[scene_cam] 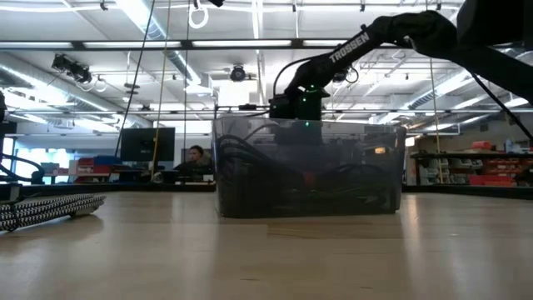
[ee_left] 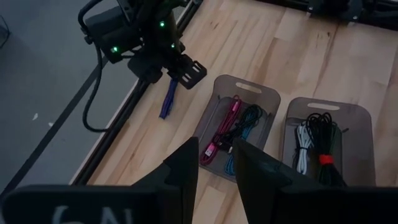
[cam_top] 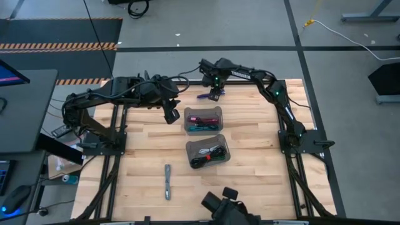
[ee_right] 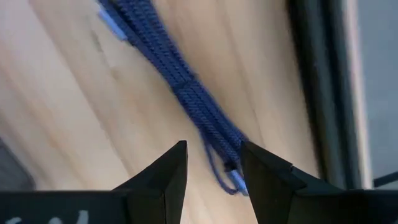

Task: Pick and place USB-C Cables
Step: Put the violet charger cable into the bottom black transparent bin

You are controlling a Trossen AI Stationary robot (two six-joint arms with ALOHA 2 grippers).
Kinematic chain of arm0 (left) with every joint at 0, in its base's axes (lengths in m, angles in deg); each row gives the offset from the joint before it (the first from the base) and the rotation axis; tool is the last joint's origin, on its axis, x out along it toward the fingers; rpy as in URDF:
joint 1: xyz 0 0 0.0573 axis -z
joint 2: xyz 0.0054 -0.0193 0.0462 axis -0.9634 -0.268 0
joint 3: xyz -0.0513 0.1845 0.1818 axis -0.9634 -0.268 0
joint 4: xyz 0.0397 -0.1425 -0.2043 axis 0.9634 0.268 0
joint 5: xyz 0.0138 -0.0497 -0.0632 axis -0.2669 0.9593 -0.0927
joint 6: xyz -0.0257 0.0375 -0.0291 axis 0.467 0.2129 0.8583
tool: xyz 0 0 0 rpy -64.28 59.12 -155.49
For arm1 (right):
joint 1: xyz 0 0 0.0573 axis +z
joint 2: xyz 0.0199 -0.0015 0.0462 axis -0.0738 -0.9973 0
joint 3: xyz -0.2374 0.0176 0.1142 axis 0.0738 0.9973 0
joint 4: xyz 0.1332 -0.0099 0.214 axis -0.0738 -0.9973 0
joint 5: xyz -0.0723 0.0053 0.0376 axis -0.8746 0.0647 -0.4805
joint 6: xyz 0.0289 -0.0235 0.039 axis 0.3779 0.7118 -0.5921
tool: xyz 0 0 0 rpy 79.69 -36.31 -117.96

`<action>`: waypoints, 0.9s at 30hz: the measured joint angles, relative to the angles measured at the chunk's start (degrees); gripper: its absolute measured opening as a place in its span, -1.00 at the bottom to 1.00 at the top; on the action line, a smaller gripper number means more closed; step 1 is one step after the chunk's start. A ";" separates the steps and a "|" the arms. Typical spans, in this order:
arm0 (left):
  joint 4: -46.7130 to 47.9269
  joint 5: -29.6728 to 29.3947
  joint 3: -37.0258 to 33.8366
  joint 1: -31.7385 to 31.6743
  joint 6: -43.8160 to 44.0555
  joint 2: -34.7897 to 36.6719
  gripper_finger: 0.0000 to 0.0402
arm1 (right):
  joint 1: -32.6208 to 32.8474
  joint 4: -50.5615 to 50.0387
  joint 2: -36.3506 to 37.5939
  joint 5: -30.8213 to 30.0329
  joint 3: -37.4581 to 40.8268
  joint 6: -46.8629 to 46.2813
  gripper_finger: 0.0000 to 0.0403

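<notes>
While the right gripper [cam_top: 214, 94] hung over the far edge of the tabletop [cam_top: 262, 181], the purple cable [cam_top: 204, 95] lay flat on the wood directly beneath it, just inside the dark frame rail [ee_left: 127, 118]. In the right wrist view the same cable [ee_right: 186, 93] ran as one tight bundle slantwise across the picture, its looped end reaching down into the gap between the fingers [ee_right: 163, 177], which stood spread and held nothing. The bundle's long axis therefore crossed the finger gap at an angle, not squarely; my judgement was that a straight drop would straddle the end near the loop, and a small turn of the wrist would square the closing line across the bundle.

The left gripper [cam_top: 170, 117] hovered beside the farther bin [cam_top: 203, 120], its fingers [ee_left: 180, 171] parted a little with nothing between them. From its wrist view the right gripper [ee_left: 171, 62] sat right over the cable [ee_left: 168, 99], well apart from the left arm's own fingers. So the right arm was plainly the nearer one, and the pick looked like its job.

The farther bin already held maroon and teal cables [ee_left: 227, 134]; the nearer bin [cam_top: 207, 152] held white and black ones. A grey cable [cam_top: 167, 181] lay alone on the near tabletop, well apart from both grippers.
</notes>
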 joint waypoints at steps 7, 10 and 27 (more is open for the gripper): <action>-0.52 0.00 0.00 0.00 0.12 0.00 -0.47 | -1.54 0.61 0.00 0.56 -0.04 0.37 -0.23; -0.62 0.00 0.00 0.00 0.19 0.00 -0.47 | -2.04 1.09 0.00 1.94 -0.04 0.37 -0.23; -0.61 0.04 0.00 -0.02 1.00 0.00 -0.47 | -1.36 0.11 -4.20 3.04 0.47 1.69 -0.23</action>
